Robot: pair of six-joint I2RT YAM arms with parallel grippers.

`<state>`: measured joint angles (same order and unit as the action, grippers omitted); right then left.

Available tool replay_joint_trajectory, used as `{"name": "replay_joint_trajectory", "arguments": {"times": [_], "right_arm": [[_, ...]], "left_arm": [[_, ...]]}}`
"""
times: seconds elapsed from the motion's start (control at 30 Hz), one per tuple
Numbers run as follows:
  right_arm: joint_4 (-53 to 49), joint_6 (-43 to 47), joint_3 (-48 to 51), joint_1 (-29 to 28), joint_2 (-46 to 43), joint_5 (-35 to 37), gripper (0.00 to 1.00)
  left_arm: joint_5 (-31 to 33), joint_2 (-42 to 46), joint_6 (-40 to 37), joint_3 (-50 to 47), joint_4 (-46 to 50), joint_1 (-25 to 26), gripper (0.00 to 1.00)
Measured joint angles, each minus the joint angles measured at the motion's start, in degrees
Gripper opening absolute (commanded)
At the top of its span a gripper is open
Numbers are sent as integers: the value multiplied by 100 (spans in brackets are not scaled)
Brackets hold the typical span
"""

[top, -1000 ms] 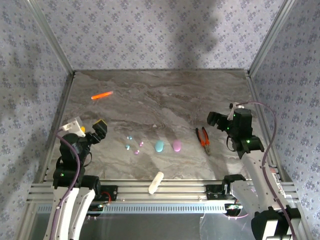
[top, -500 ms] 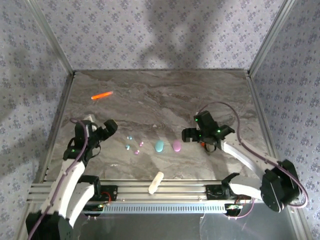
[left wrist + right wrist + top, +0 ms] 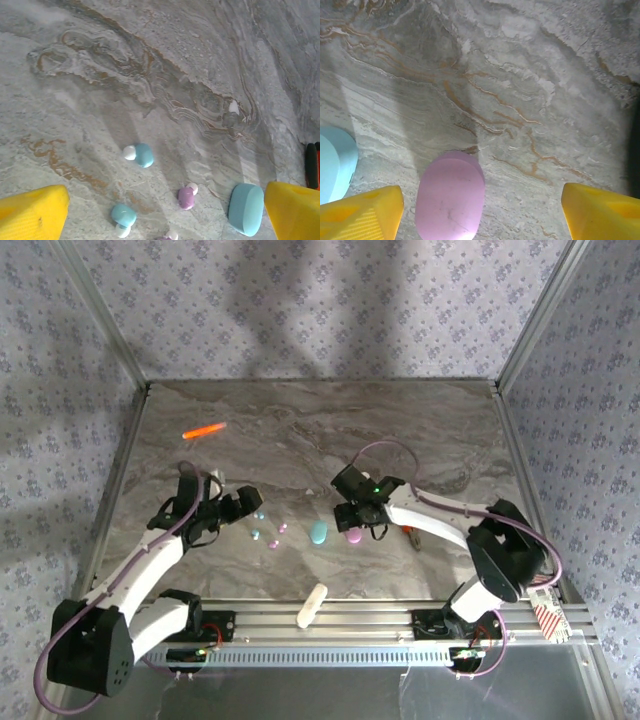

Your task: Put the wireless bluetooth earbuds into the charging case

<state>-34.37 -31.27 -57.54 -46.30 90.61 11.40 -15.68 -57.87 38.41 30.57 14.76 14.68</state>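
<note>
A white stick (image 3: 313,605) lies nearest. Farther in, four tiny earbuds (image 3: 142,154) sit on the table (image 3: 400,430), left of the teal case (image 3: 318,532) and the pink case (image 3: 450,197). The left gripper (image 3: 162,215) hangs over the buds, jaws wide open. The right gripper (image 3: 480,212) has its open jaws on either side of the pink case, not touching it.

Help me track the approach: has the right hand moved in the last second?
Yes. The right hand has swung left, ending over the pink oval plastic case, which stayed put.
</note>
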Motion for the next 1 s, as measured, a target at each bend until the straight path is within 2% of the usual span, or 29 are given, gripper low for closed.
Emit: {"name": "replay_joint_trajectory", "arguments": {"times": [0.23, 0.63, 1.0], "right_arm": [[-133, -181, -188, -153, 398, -4, 77], [-195, -306, -190, -208, 433, -26, 67], [-195, -330, -188, -212, 433, -116, 66]], "left_arm": [[35, -4, -223, 146, 98, 50, 100], [70, 11, -345, 166, 136, 50, 100], [68, 11, -343, 166, 133, 50, 100]]}}
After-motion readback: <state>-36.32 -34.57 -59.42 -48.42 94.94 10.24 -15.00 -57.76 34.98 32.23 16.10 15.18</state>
